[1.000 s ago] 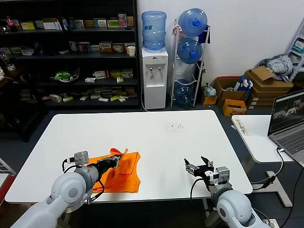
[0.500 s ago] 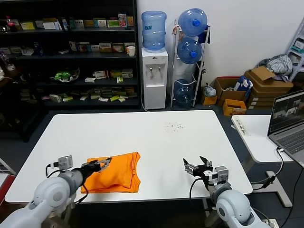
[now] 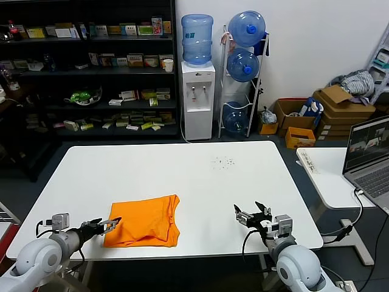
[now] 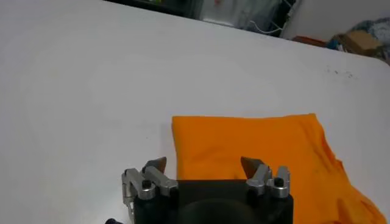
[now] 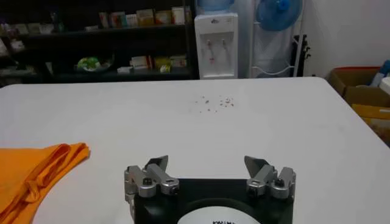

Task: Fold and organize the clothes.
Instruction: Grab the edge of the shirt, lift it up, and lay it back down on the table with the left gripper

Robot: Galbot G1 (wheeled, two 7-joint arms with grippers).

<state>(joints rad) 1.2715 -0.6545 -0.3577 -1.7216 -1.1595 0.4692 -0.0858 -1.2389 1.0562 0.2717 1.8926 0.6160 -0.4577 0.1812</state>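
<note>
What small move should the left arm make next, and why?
Probably retract and park it. The left end effector is open and empty at the near left edge of the T-shirt, which lies folded on the table. The right end effector waits open, apart.

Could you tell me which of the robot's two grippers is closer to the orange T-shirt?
The left gripper, open at the orange T-shirt's near-left corner. The right gripper, also open, sits apart over bare table.
</note>
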